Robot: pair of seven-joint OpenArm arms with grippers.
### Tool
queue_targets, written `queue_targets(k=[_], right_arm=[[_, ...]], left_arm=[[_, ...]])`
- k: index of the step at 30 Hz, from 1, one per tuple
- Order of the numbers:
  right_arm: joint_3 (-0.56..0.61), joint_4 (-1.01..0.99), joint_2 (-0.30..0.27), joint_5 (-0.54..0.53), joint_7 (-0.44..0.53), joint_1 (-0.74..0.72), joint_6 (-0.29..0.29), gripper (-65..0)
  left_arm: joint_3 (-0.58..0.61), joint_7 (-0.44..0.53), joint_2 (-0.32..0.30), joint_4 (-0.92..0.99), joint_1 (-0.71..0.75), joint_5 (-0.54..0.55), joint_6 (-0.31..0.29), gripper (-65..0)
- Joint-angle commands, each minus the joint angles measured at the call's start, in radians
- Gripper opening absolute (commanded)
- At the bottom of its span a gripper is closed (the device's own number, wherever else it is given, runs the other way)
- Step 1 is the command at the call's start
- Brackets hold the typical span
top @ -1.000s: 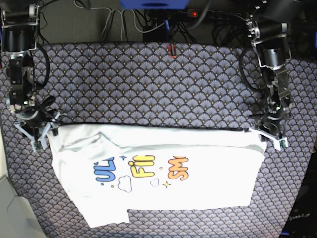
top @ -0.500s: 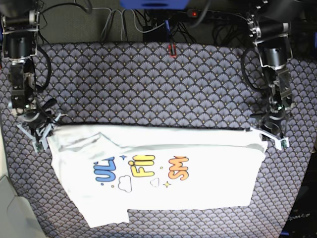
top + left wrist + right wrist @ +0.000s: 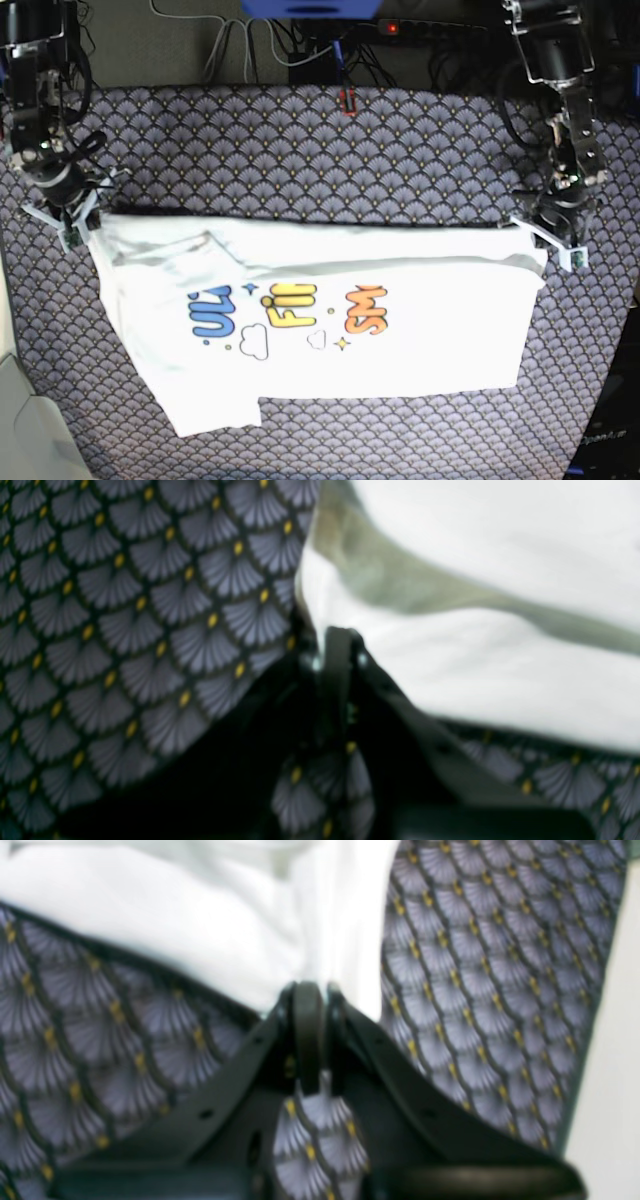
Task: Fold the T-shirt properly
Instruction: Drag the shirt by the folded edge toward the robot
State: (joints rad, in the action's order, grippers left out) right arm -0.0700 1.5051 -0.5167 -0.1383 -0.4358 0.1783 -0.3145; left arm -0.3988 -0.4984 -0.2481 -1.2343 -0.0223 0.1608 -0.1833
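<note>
The white T-shirt (image 3: 330,300) lies spread on the patterned table with its blue, yellow and orange print facing up. Its far edge runs as a straight folded band between the two arms. My right gripper (image 3: 78,222) at the base view's left is shut on the shirt's far left corner; up close its fingertips (image 3: 308,990) pinch white cloth (image 3: 200,925). At the base view's right, my left gripper (image 3: 545,240) is shut on the far right corner, its fingertips (image 3: 340,640) closed on cloth (image 3: 475,670).
A scallop-patterned cloth (image 3: 330,160) covers the table. Cables and a power strip (image 3: 330,40) lie beyond the far edge. A pale surface (image 3: 15,400) borders the table at the left.
My right gripper has shut on the shirt's left corner. Both grippers have moved toward the far side of the table, drawing the shirt's far edge with them.
</note>
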Motion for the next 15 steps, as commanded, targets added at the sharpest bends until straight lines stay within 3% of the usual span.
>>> queue_targets(k=[1, 9, 15], right_arm=[[-0.018, 0.033, -0.023, -0.002, 0.016, 0.007, 0.010, -65.0], [-0.090, 0.151, -0.026, -0.002, 0.025, 0.191, 0.008, -65.0], [-0.109, 0.190, -0.026, -0.002, 0.104, 0.316, 0.008, -65.0]], left_arm=[[-0.005, 0.010, -0.015, -0.049, 0.006, 0.003, 0.001, -64.6], [-0.059, -0.007, -0.015, -0.267, 0.203, -0.004, 0.001, -64.6], [-0.113, -0.007, -0.015, -0.336, 0.305, 0.001, 0.000, -64.6]])
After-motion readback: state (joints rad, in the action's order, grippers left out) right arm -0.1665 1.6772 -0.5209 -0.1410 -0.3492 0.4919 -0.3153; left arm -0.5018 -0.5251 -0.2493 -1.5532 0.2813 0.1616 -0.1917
